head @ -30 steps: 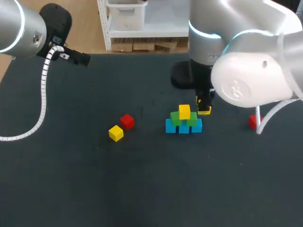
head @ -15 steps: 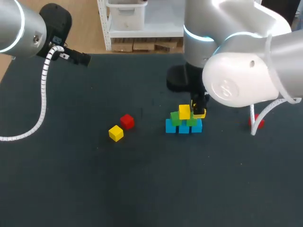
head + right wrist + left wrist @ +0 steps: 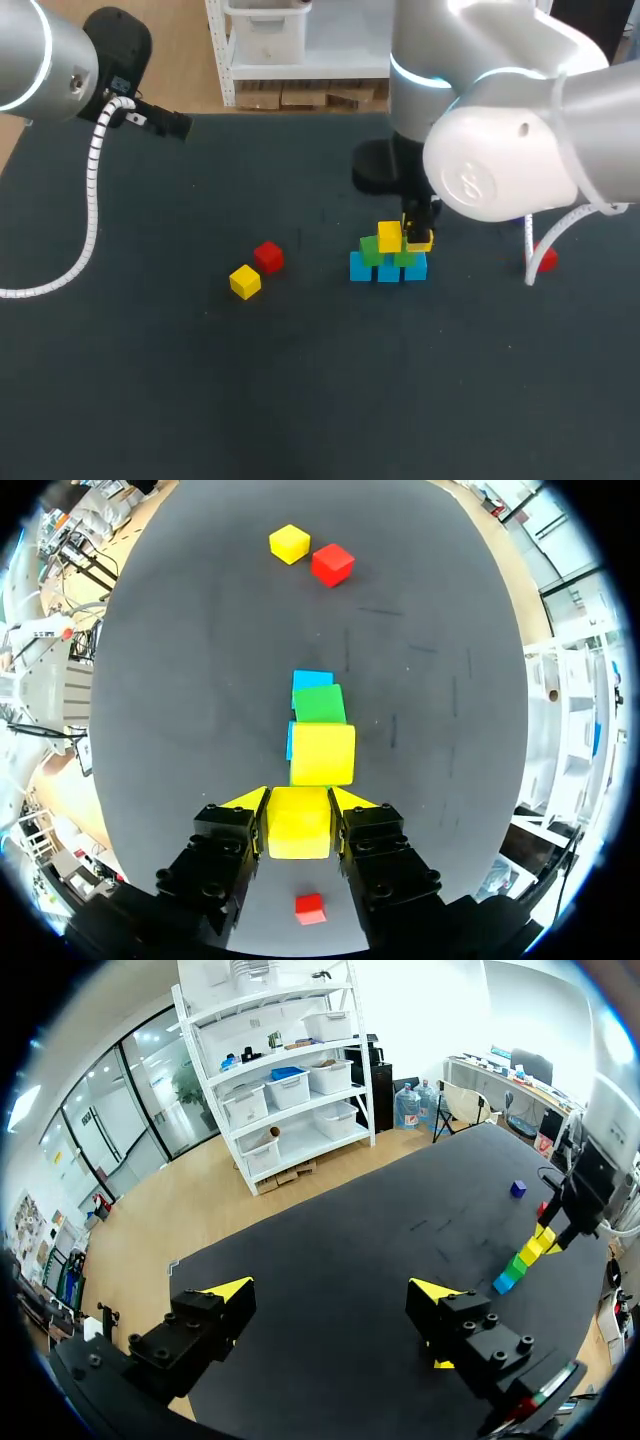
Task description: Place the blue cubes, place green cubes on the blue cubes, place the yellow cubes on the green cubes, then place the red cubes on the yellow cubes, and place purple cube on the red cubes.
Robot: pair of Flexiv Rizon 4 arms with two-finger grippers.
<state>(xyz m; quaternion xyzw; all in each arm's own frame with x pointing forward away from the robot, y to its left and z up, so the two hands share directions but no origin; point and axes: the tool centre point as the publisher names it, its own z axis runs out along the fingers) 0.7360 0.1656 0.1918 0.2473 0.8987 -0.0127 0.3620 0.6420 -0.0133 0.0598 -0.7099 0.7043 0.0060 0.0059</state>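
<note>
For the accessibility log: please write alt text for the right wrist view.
The right claw is shut on a yellow cube; just ahead are stacked blue cubes, a green cube and a second yellow cube. Farther ahead a loose yellow cube and a red cube lie on the table.

surface: table (image 3: 180, 400) | colour: dark, near black | finish: matte | few faint short marks

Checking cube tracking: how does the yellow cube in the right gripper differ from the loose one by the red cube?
The held yellow cube is clamped in the right gripper; the loose yellow cube lies free on the table. The held one is up beside the stack's yellow cube; the loose one sits beside the red cube. Both yellow, seemingly same size.
</note>
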